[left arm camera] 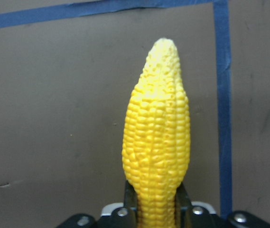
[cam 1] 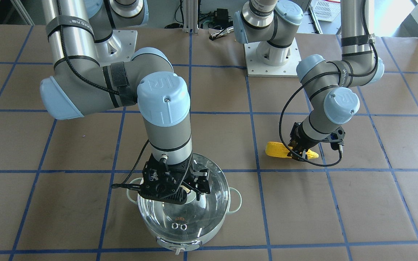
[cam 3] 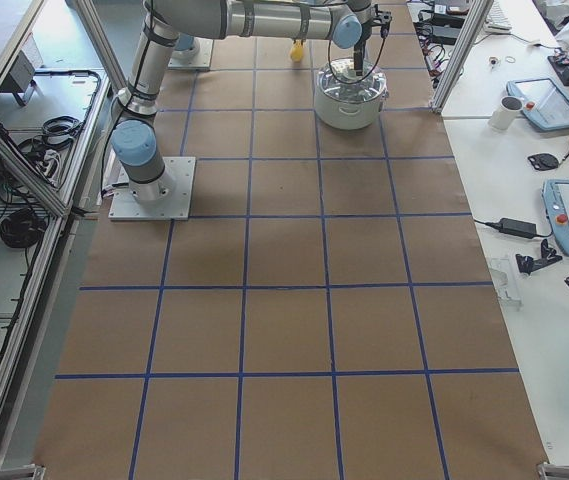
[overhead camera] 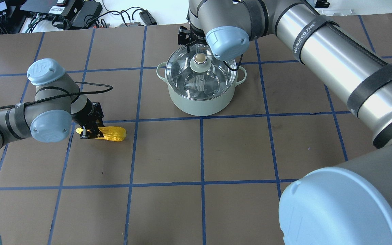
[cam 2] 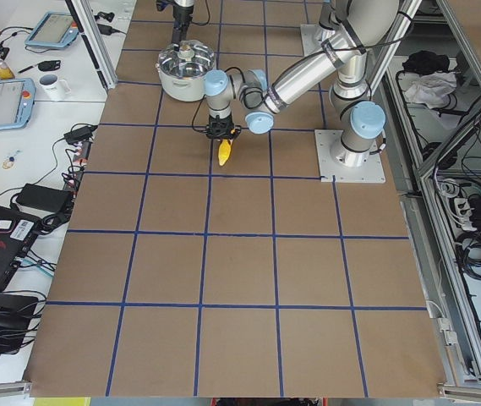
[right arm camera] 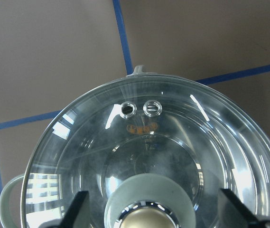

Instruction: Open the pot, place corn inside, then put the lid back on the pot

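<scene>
The mint-green pot [overhead camera: 199, 102] stands on the table with its clear glass lid [overhead camera: 185, 76] seated on it. My right gripper [right arm camera: 153, 209] is open just above the lid. Its fingers [right arm camera: 78, 206] are spread wide either side of the pale green, beige-capped knob [overhead camera: 199, 59] and do not touch it. The yellow corn [overhead camera: 112, 133] lies on the brown paper to the pot's side, also showing as corn [cam 1: 276, 149] across the table. My left gripper [overhead camera: 90, 133] is shut on the corn's middle, and the pointed tip faces away from the wrist.
Blue tape lines form a grid on the brown paper. The two arm base plates [cam 1: 270, 58] are at the robot's edge. Side benches hold tablets and a mug [cam 3: 509, 112]. The right arm's long links [overhead camera: 335, 61] stretch over the table beside the pot.
</scene>
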You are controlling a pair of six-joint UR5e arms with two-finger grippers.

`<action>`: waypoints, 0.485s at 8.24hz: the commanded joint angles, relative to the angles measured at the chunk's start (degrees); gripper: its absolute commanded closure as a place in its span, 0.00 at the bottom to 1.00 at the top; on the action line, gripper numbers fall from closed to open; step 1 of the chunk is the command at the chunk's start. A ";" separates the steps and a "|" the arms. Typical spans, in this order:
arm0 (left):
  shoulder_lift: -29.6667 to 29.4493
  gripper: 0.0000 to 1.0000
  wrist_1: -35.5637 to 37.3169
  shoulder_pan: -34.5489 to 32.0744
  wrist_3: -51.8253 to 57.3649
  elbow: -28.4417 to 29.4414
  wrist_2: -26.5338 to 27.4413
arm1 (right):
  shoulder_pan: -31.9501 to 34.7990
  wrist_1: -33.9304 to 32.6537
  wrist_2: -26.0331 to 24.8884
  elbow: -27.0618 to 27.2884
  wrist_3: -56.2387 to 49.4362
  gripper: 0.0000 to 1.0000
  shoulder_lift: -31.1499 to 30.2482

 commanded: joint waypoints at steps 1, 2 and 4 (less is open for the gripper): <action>2.17 0.85 -4.63 -0.05 -0.04 3.09 0.13 | 0.02 -0.15 -0.12 0.56 0.82 0.10 0.65; 2.35 0.85 -7.88 -0.14 -0.04 5.63 0.13 | 0.02 -0.15 -0.03 0.65 0.74 0.12 0.65; 2.70 0.86 -10.98 -0.14 -0.04 8.02 0.13 | 0.11 0.20 0.06 0.65 0.83 0.17 0.56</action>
